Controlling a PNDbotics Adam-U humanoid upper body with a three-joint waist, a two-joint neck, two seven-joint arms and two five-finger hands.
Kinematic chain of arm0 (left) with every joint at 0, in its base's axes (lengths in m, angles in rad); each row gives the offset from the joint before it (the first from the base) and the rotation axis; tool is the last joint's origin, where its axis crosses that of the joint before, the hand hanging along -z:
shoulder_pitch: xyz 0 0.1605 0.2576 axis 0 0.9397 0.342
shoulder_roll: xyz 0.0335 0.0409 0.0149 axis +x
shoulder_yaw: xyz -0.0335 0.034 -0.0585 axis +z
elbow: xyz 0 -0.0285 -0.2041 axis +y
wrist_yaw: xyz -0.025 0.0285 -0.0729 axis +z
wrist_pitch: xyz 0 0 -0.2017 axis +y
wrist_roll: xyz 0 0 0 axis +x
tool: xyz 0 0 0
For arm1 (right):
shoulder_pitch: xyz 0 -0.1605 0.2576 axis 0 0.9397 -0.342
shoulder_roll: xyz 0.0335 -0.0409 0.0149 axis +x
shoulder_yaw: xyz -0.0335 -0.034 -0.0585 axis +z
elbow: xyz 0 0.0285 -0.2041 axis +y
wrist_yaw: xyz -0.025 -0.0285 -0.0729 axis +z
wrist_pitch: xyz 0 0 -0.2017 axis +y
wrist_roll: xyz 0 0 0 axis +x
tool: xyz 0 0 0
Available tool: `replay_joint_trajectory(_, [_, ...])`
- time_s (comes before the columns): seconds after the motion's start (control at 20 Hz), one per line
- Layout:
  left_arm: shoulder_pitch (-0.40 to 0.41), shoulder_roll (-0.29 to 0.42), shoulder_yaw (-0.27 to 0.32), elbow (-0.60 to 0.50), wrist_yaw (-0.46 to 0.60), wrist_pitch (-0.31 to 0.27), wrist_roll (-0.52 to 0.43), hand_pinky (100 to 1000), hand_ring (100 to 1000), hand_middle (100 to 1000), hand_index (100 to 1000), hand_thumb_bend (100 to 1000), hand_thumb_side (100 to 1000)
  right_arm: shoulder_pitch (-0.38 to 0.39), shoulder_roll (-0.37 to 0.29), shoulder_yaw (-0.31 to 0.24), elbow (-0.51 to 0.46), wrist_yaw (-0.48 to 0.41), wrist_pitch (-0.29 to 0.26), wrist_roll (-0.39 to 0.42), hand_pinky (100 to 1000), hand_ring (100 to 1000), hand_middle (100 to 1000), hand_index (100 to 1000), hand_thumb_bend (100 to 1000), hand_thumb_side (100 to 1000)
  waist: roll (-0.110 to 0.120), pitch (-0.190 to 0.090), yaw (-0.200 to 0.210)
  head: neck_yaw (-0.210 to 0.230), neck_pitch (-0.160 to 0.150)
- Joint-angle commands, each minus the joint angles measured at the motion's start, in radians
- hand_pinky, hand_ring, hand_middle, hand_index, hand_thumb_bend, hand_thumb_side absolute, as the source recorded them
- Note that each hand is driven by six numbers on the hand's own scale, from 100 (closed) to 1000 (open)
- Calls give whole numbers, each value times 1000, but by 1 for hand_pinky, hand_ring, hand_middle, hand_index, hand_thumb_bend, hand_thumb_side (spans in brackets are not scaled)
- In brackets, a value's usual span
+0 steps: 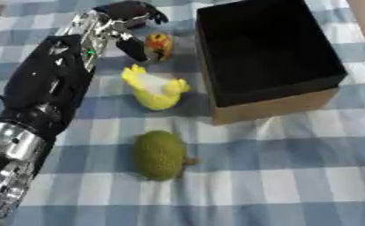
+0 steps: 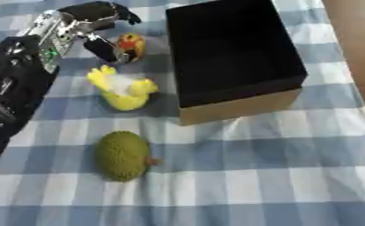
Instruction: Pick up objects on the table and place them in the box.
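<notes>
Checked cloth (image 1: 293,176), left hand (image 1: 128,20) fingers open beside orange toy (image 1: 158,44), beside box (image 1: 270,106) edge.

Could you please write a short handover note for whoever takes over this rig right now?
Left hand: at the far left of the table, fingers open beside the small orange-and-yellow toy, which appears still on the cloth.
Right hand: not in view.
Box: open, looks empty.
Yellow toy: lying left of the box.
Green bumpy fruit: nearer the robot, in front of the box's left corner.
Done: nothing boxed yet. Left: all three objects.
</notes>
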Motion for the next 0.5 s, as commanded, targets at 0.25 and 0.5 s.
replay_joint_trajectory(0.25, [-23,17,-2,-6,-37,-4,6,873,888,796,738,279,378,-2,-10,1,-10,4,1,7,955,1000,403,991,100,470,14,-8,2,2,3])
replay_joint_trajectory(0.5, [-27,20,-9,-3,-54,-26,11,851,872,775,682,262,429,3,-12,2,-10,6,2,8,956,1000,402,991,100,470,16,-12,6,2,12])
